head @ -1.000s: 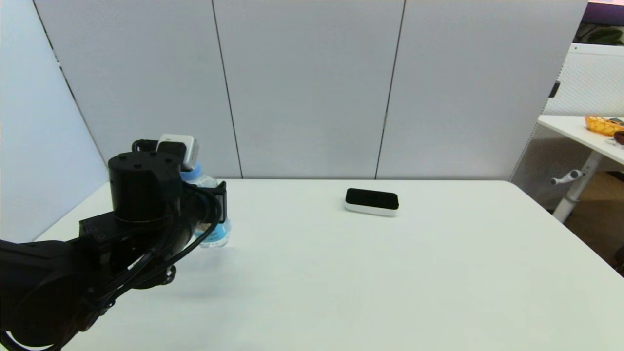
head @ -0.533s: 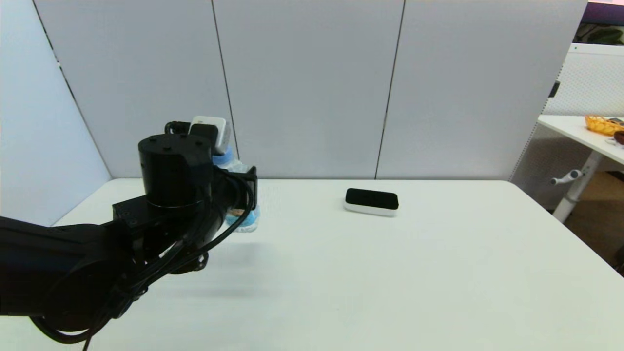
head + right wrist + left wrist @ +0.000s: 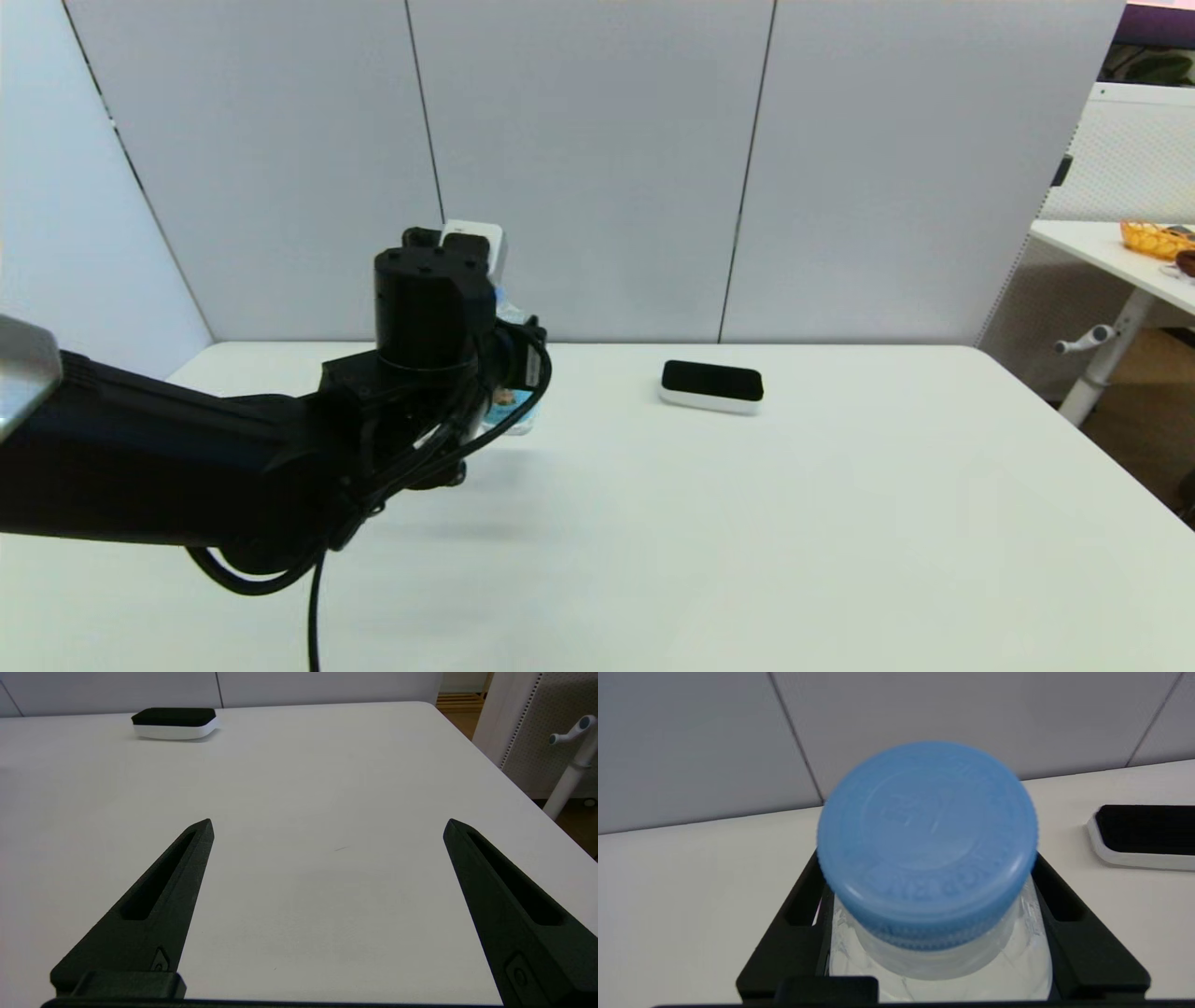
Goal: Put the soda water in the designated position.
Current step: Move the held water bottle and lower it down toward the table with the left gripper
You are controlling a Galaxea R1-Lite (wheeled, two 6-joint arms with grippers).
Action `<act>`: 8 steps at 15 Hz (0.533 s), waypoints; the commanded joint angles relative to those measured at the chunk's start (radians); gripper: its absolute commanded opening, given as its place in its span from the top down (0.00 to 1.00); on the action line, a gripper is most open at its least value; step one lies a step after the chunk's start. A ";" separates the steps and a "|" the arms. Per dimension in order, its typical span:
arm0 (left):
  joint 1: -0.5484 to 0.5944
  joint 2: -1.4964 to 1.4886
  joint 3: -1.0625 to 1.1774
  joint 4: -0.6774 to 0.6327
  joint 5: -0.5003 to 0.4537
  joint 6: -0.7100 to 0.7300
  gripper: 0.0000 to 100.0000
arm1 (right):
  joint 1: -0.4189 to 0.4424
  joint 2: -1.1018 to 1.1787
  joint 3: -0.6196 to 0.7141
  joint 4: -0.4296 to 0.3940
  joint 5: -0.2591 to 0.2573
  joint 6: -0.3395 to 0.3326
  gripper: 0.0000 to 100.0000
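Note:
The soda water (image 3: 512, 407) is a small clear bottle with a light-blue cap (image 3: 927, 842) and a blue label. It hangs upright above the far left-centre of the table, mostly hidden behind my left wrist in the head view. My left gripper (image 3: 509, 373) is shut on the bottle's shoulders, its black fingers (image 3: 1069, 924) pressed against both sides below the cap. The designated position is plain white tabletop with no mark of its own, so I cannot single it out. My right gripper (image 3: 327, 830) is open low over bare table on the right side, and is out of the head view.
A flat black-topped white device (image 3: 711, 386) lies on the far middle of the table, to the right of the bottle. Grey partition panels (image 3: 597, 168) stand behind the table. The table's right edge (image 3: 1074, 429) drops off toward another desk.
My left arm has carried the bottle to the right and slightly farther back, from the table's left side toward its centre. The black-topped device has not moved.

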 commanded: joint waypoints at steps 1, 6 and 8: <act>-0.042 0.123 -0.114 0.000 0.003 -0.001 1.00 | 0.000 0.001 -0.001 -0.001 0.000 0.000 0.00; -0.059 0.256 -0.273 0.020 0.005 0.001 1.00 | 0.000 0.000 -0.001 -0.001 0.000 0.000 0.00; -0.060 0.310 -0.344 0.034 0.005 0.002 1.00 | 0.000 0.000 0.001 -0.001 0.000 0.000 0.00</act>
